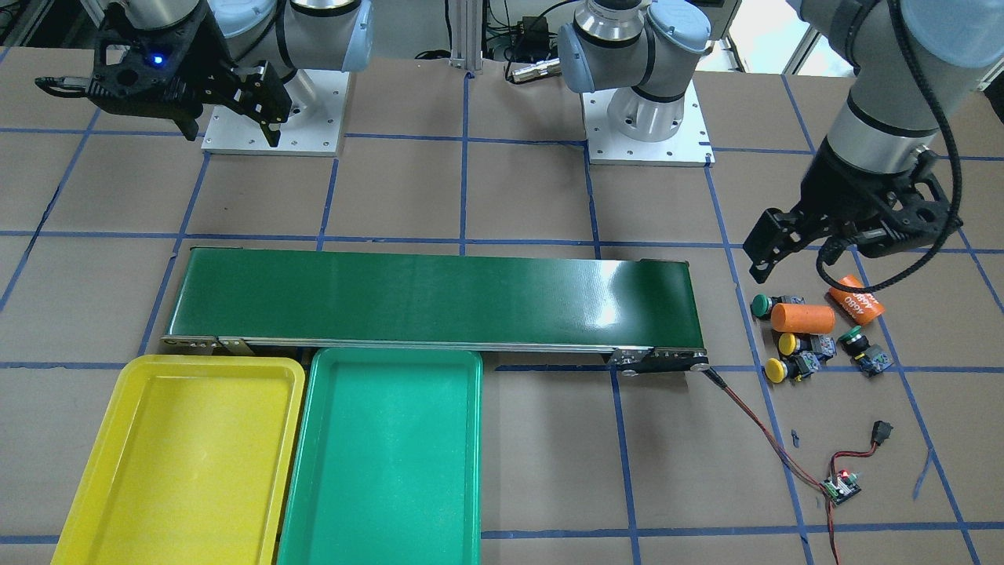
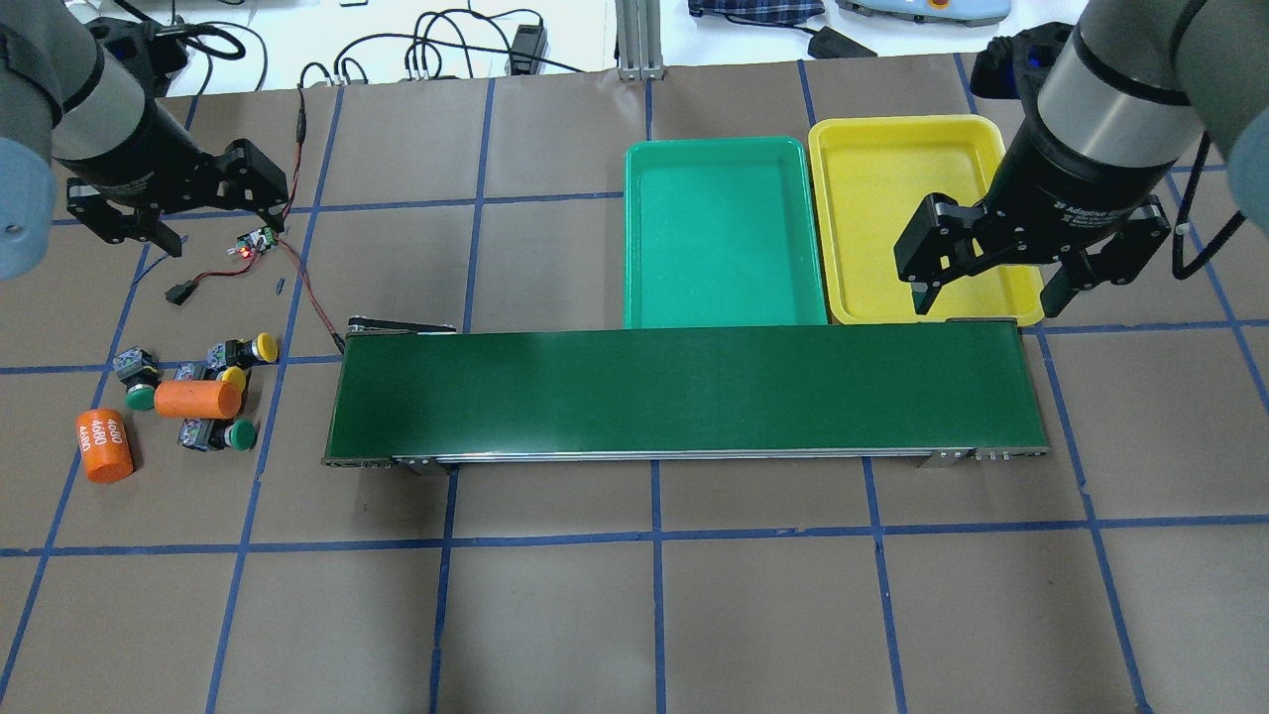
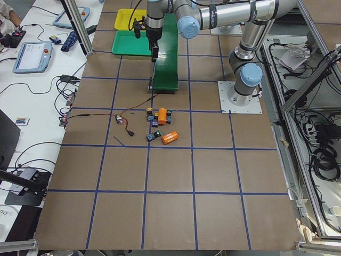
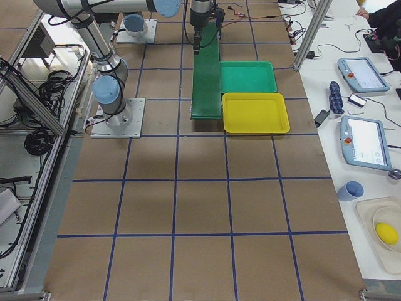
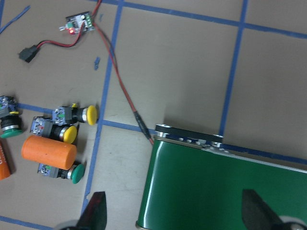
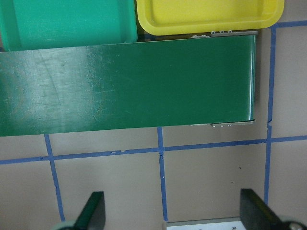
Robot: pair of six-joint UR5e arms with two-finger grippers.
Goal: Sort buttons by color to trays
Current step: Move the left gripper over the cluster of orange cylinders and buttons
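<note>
Four buttons lie at the table's left end beside the belt: two yellow and two green. They also show in the left wrist view, yellow and green. The green tray and yellow tray sit side by side behind the belt, both with nothing in them. My left gripper is open and empty, raised beyond the buttons. My right gripper is open and empty high above the belt's right end.
A long dark-green conveyor belt crosses the middle. A plain orange cylinder lies among the buttons, and one printed "4680" lies further left. A small circuit board and black switch on red wires lie behind them.
</note>
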